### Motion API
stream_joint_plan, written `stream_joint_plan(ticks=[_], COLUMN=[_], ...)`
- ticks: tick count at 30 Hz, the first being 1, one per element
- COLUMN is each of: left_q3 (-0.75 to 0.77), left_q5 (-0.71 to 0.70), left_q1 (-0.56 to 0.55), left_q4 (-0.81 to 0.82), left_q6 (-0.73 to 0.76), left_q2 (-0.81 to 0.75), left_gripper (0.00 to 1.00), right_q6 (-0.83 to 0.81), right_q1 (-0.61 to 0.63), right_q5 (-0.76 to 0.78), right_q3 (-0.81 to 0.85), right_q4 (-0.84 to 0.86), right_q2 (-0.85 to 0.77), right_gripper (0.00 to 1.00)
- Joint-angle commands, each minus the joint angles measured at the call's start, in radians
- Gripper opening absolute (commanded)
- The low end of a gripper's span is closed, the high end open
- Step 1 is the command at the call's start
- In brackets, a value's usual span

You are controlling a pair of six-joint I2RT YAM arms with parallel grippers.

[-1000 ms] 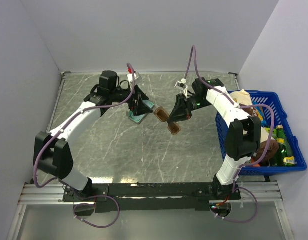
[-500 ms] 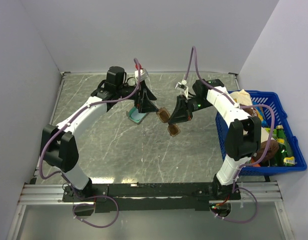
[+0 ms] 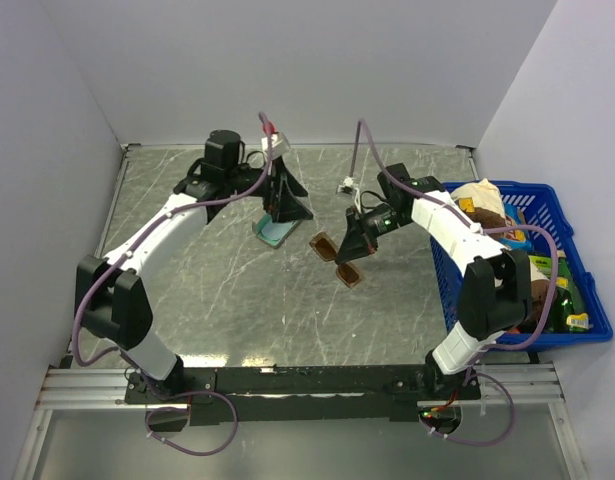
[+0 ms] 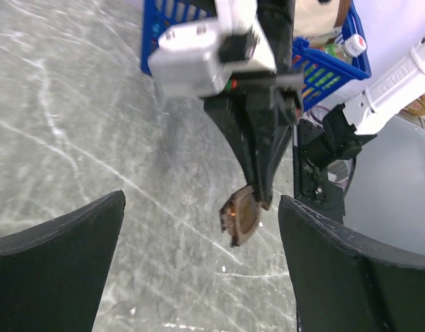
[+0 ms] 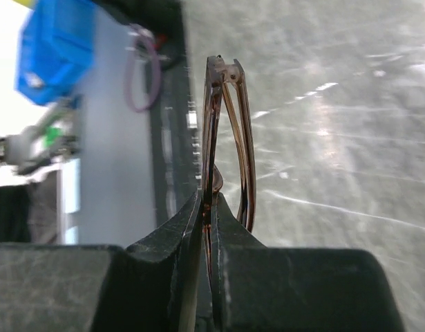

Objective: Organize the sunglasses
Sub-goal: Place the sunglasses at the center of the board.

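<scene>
Judging from how things lie, the task is read as under way but not finished: the sunglasses (image 3: 337, 260) are off the table (image 3: 207, 290) and carried in the air, and no resting place has been reached. They are pinched by the right gripper (image 3: 345, 248), whose jaws are drawn narrow on the thin dark frame. In the right wrist view the sunglasses (image 5: 211, 131) are seen edge-on above that gripper (image 5: 206, 200), with the temples apparently folded behind the amber lenses. They are held over the middle of the worktop, somewhat toward its right edge, and nothing is seen beneath them but bare marbled surface. The left gripper (image 3: 287, 215) is held with its jaws spread wide and nothing between them, poised toward the far edge of the worktop, just left of the glasses and apart from them. From the left wrist camera one brown lens of the sunglasses (image 4: 241, 216) is seen hanging below the right gripper (image 4: 260, 197), framed by the gap of the left gripper (image 4: 202, 200). A pale blue-green item (image 3: 274, 234) lies on the worktop under the left gripper; it is a glasses case. A blue basket (image 3: 572, 338) of assorted goods stands at the right edge. What is left, by this reading, is for the sunglasses to be set down or stowed.
</scene>
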Motion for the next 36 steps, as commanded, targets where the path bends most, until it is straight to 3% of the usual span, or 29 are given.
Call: stream_joint_plan(ticks=[1, 5, 9, 14, 22, 29, 36], left_q3=[0.006, 0.035, -0.006, -0.033, -0.192, -0.209, -0.292], left_q5=[0.039, 0.051, 0.047, 0.137, 0.189, 0.231, 0.234], left_q1=[0.041, 0.052, 0.083, 0.228, 0.362, 0.481, 0.558], left_q4=[-0.007, -0.128, -0.136, -0.193, -0.351, -0.592, -0.548], left_q6=[0.016, 0.123, 0.16, 0.204, 0.365, 0.608, 0.611], left_q2=[-0.068, -0.061, -0.077, -0.103, -0.21, -0.224, -0.294], left_gripper=[0.97, 0.96, 0.96, 0.96, 0.97, 0.96, 0.97], right_q6=[0.128, 0.083, 0.014, -0.173, -0.345, -0.404, -0.378], right_q1=[0.034, 0.089, 0.116, 0.168, 0.339, 0.431, 0.469], right_q5=[0.174, 0.367, 0.523, 0.567, 0.627, 0.665, 0.74], right_q3=[0.036, 0.036, 0.052, 0.11, 0.147, 0.219, 0.247], right_q4=[0.149, 0.165, 0.14, -0.046, -0.157, -0.226, -0.177], right_q2=[-0.03, -0.031, -0.011, 0.105, 0.269, 0.395, 0.474], right_gripper=[0.0, 0.0, 0.0, 0.0, 0.0, 0.04, 0.13])
